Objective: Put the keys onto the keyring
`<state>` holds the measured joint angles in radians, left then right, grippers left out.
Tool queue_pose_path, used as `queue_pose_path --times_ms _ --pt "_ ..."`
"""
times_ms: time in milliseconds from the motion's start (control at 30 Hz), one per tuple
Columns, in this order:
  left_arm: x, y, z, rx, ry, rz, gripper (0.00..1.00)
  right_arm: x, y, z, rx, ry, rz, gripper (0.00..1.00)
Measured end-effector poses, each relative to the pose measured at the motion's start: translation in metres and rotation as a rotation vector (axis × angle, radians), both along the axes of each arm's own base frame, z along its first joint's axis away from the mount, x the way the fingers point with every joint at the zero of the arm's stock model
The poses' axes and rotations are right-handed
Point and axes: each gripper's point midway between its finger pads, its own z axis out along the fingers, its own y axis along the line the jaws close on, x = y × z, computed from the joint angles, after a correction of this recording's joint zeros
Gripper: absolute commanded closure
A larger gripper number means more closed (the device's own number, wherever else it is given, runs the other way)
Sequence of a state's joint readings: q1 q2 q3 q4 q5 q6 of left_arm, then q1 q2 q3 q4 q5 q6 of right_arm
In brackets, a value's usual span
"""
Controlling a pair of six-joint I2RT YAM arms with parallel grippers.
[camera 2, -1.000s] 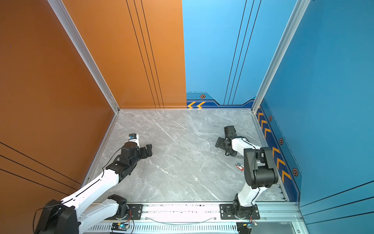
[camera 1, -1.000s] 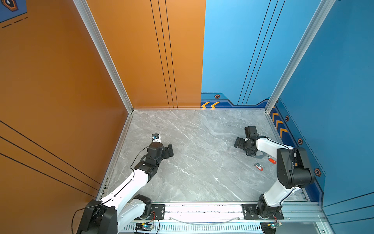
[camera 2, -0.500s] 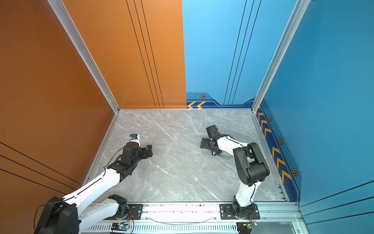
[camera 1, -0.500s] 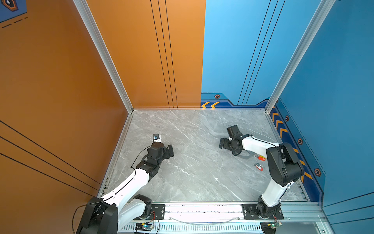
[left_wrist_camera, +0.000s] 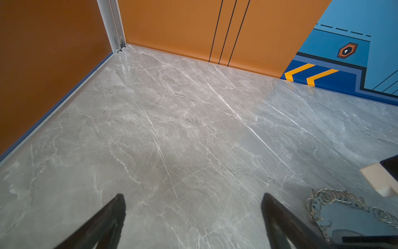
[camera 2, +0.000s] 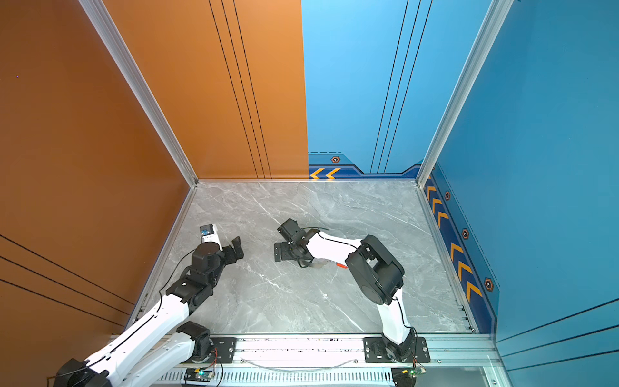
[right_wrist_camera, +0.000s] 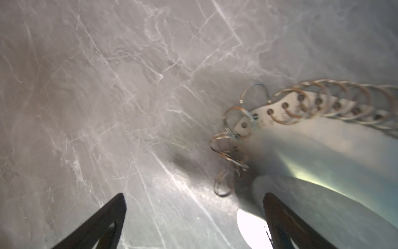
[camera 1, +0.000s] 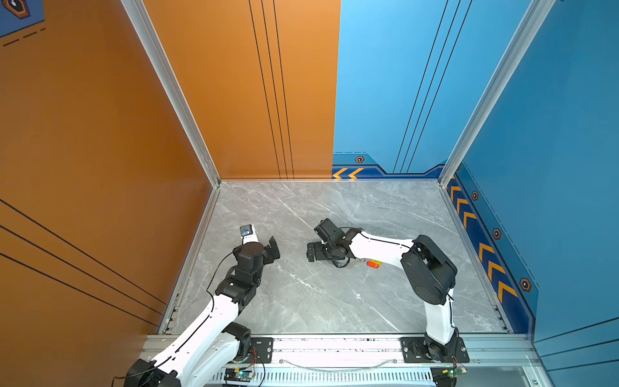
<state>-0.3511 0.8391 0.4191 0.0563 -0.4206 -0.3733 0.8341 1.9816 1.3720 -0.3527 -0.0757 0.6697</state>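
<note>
One of the keys (camera 1: 372,264), small with a red head, lies on the marble floor beside my right forearm; it also shows as a red speck (camera 2: 341,265). The keyring (right_wrist_camera: 301,103) is a row of several thin silver rings along a shiny holed metal plate. It is blurred close to my right gripper (right_wrist_camera: 193,200), which is open and empty just beside it. In the left wrist view the keyring (left_wrist_camera: 336,198) lies off to one side of my left gripper (left_wrist_camera: 193,200), also open and empty. In both top views the two grippers (camera 1: 274,249) (camera 1: 311,256) face each other mid-floor.
The grey marble floor (camera 1: 335,301) is walled by orange panels (camera 1: 100,134) on the left and back-left and blue panels (camera 1: 552,167) on the right and back-right. A metal rail (camera 1: 335,345) with both arm bases runs along the front edge.
My right arm has swung left from near the right wall to the middle of the floor, now covering part of the spot where the keys lay. The left arm has hardly moved.
</note>
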Motion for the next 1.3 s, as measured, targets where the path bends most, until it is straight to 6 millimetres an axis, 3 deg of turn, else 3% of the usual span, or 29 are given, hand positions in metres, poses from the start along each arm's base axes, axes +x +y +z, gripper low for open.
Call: queue_pose_path --times_ms 67,167,300,367,467,633,800,933,1100,1300 --pt "0.000 0.000 0.000 0.001 0.000 0.002 0.02 0.003 -0.009 0.011 -0.005 -0.013 -0.012 0.00" --pt "0.001 0.000 -0.004 0.004 0.012 -0.001 0.02 0.018 -0.040 0.039 -0.008 -0.060 -0.069 0.00" --pt "0.003 -0.007 -0.019 0.005 0.065 -0.033 0.02 0.043 -0.103 0.074 -0.009 -0.141 -0.198 0.00" --pt "0.005 -0.013 -0.027 0.003 0.098 -0.058 0.02 0.052 -0.135 0.074 -0.030 -0.149 -0.263 0.01" --pt "0.008 -0.023 -0.034 -0.003 0.133 -0.097 0.02 0.053 -0.172 0.055 -0.083 -0.113 -0.334 0.02" --pt "0.009 -0.037 -0.035 -0.004 0.142 -0.144 0.02 0.034 -0.240 0.023 -0.170 -0.020 -0.457 0.02" --pt "0.009 -0.039 -0.035 0.002 0.142 -0.154 0.02 0.018 -0.337 0.037 -0.192 -0.025 -0.714 0.03" --pt "0.008 -0.040 -0.035 0.002 0.142 -0.158 0.02 -0.008 -0.392 0.038 -0.187 -0.023 -0.897 0.02" --pt "0.009 -0.040 -0.036 0.004 0.146 -0.157 0.02 -0.050 -0.429 0.022 -0.194 0.031 -1.064 0.01" --pt "0.010 -0.042 -0.036 0.005 0.147 -0.160 0.02 -0.075 -0.447 0.004 -0.139 0.099 -1.188 0.01"
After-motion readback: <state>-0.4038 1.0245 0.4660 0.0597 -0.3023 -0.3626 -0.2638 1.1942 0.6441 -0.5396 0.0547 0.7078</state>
